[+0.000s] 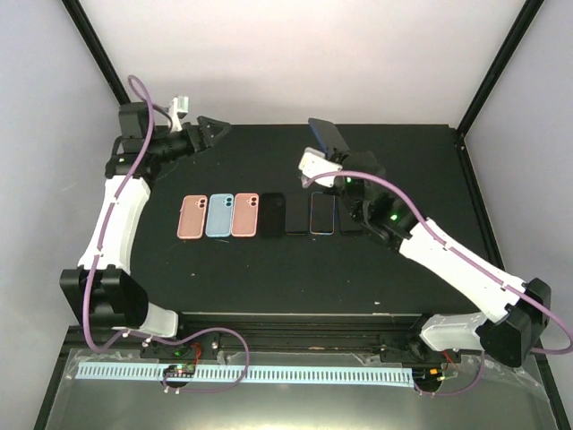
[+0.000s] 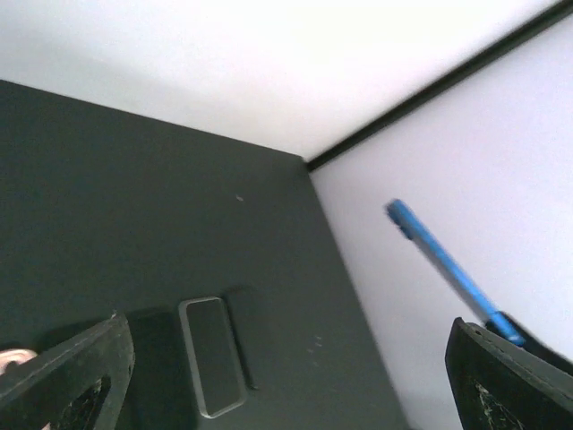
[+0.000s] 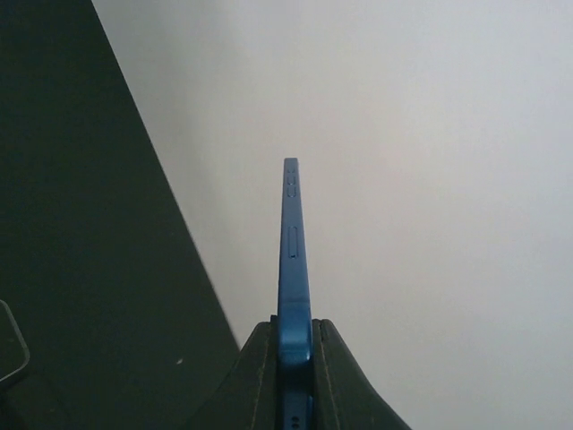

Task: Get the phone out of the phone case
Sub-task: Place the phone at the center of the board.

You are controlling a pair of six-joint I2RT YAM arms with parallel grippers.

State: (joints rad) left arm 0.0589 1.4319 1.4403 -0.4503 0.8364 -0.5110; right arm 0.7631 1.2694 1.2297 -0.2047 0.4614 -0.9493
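The right gripper [image 3: 294, 333] is clamped on the lower end of a blue phone [image 3: 292, 242], held edge-up above the table [image 3: 81, 269], apparently in its case. Well to its left the left gripper [image 1: 208, 131] hangs wide apart and empty. Next it likely must approach and grip the case.

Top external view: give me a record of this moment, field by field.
left claw: open, empty, above the table's far left
right claw: shut on blue phone, held edge-on in the air
phone's case: cannot tell if still on
row on table: left pink case, light blue case, right pink case, then dark phones
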